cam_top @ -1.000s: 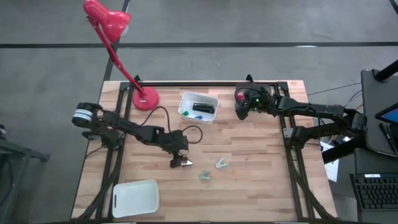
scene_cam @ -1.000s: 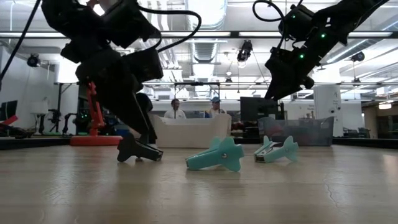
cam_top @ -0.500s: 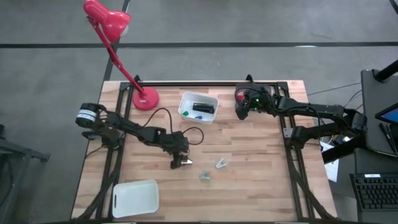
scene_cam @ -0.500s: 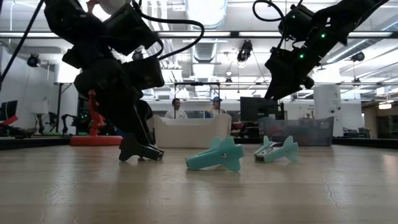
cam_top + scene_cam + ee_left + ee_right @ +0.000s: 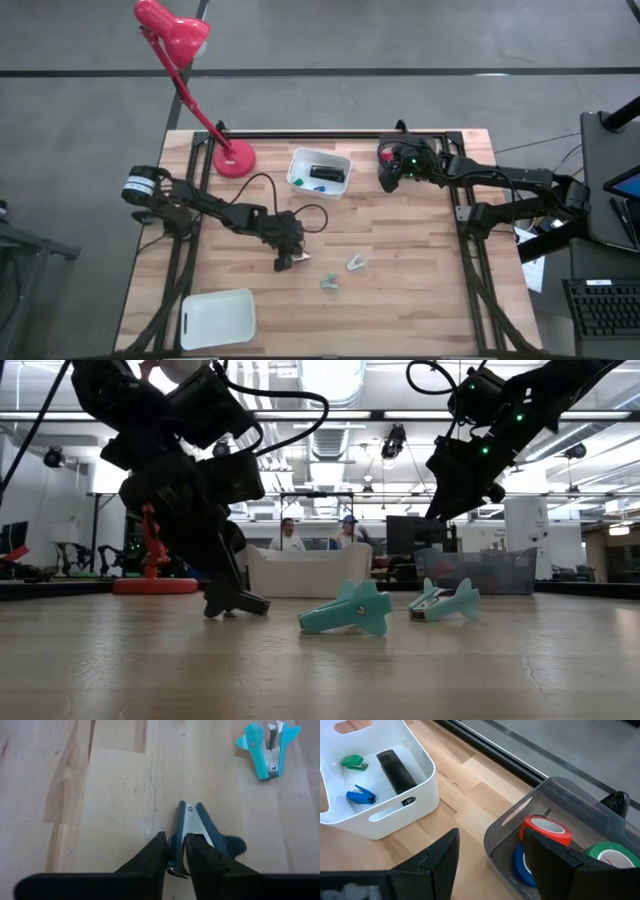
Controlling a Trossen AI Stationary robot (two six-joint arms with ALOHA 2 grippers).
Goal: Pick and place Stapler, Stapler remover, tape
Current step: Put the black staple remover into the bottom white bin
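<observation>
Your left tool is squeezed shut on the dark pointy staple remover. It holds one wing near the open end, and the remover touches the pale wooden surface. This spot is near the white plastic tub, on the side facing the front of the surface.

The remover looks small and light. It is hard plastic with a shiny metal middle, so it could slip. It is springy too, and I think it may twist if you squeeze one wing only. Hold it across its narrow back, not by one wing as it is held now, and lift slowly.

Two light blue-green staple removers lie close beside the dark one, also on the front side of the tub.

Inside the tub lies the slim black stapler, a stiff smooth bar. A small green piece and a small blue piece lie with it.

Your right tool hangs just beside the tub with its fingers apart. It is over a see-through grey box. In that box are the round tape rings: red, blue and green. They look light and smooth.
</observation>
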